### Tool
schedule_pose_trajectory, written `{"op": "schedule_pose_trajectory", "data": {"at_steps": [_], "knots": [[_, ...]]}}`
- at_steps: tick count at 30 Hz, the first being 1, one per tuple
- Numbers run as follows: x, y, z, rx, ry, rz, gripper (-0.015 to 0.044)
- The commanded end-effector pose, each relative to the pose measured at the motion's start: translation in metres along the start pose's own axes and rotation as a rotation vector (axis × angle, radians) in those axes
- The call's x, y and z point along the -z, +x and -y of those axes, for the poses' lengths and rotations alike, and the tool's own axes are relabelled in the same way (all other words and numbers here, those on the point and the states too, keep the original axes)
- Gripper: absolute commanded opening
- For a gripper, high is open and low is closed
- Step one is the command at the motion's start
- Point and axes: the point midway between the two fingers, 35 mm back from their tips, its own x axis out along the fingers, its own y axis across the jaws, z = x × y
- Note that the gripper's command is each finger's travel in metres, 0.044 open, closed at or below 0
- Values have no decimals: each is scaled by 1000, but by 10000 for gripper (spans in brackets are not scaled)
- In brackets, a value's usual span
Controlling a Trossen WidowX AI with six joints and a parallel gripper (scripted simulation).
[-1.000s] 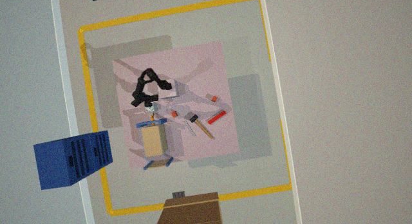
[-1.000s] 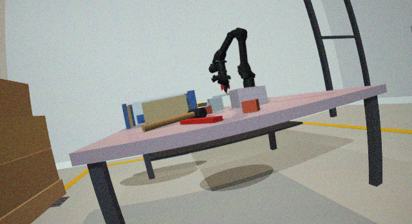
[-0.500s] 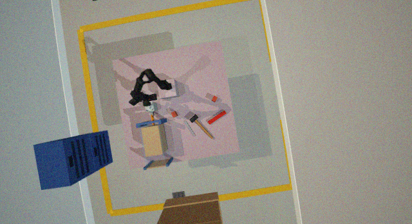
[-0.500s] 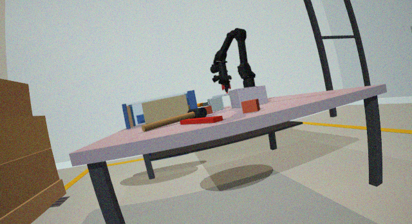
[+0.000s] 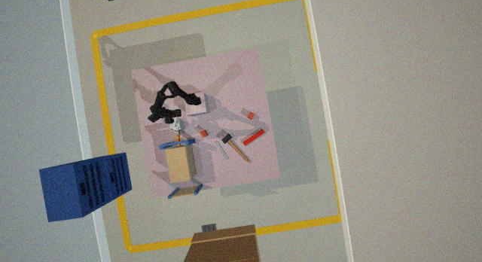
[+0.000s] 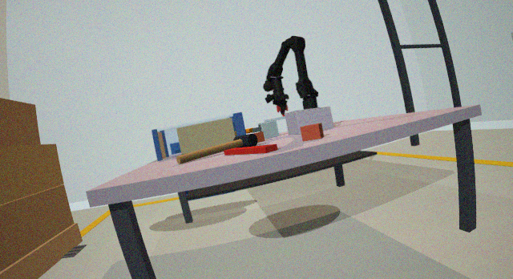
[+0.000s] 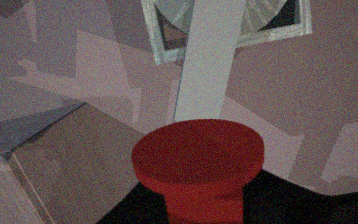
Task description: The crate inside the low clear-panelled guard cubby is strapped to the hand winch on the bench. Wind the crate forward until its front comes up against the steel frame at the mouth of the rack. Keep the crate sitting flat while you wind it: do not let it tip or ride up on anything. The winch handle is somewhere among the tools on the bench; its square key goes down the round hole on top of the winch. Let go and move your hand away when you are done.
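Observation:
The tan crate [image 5: 178, 164] [image 6: 206, 135] sits flat in the clear-panelled cubby, its front close behind the blue frame [image 5: 164, 145] [image 6: 241, 124] at the mouth; whether they touch cannot be told. An orange strap [image 5: 178, 137] runs from the frame to the pale winch [image 5: 176, 125] [image 6: 269, 128] [image 7: 275, 37]. The winch handle [image 7: 197, 150] shows its red knob and a flat grey bar reaching over the winch in the wrist view. My gripper [image 6: 283, 111] [image 7: 192, 158] is shut on the knob, beside and above the winch. The key in the hole is hidden.
A pale block [image 5: 197, 105] [image 6: 310, 119] stands beside the winch. A mallet [image 5: 239, 150] [image 6: 208, 151], a red bar [image 5: 253, 137] [image 6: 252, 150], a thin grey rod [image 5: 222, 150] and two orange blocks [image 5: 203, 133] [image 5: 251, 115] lie on the bench to the right.

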Motion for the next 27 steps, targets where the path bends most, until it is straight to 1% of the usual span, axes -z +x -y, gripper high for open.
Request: {"op": "schedule_pose_trajectory", "data": {"at_steps": [1,27], "knots": [[4,-1,14,30,6,-16,0],[3,-2,46,33,6,-16,0]]}}
